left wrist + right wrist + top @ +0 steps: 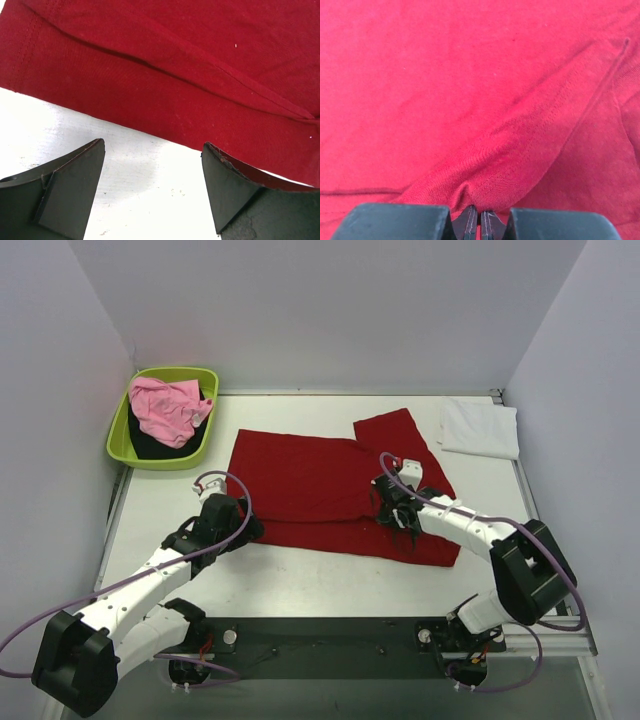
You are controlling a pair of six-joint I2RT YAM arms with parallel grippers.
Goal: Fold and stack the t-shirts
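A: Where were we w/ the task at that pt?

B: Less than halfway, we reckoned. The white shirt (480, 427) lay flat at the far right corner, looked folded already, nothing stacked on it. The red shirt (300, 475) was spread mid-table, only partly folded: one layer doubled over another, a sleeve poking out toward the far right.

A: And the other two?

B: Untouched, as far as we could see. The pink shirt (168, 408) sat crumpled in the tub (118, 435) at the far left, on top of the black shirt (150, 445).

A: Grippers?

B: The right gripper (479, 222) was pressed together on a stitched edge of the red cloth, a small ridge bunched up at its tips. The left gripper (152, 155) was spread wide, holding nothing, over bare table (300, 585) just beside the red shirt's near-left edge.

A: So what was left?

B: We judged: finish the red folds, stack it w/ the white, then pink & black from scratch.
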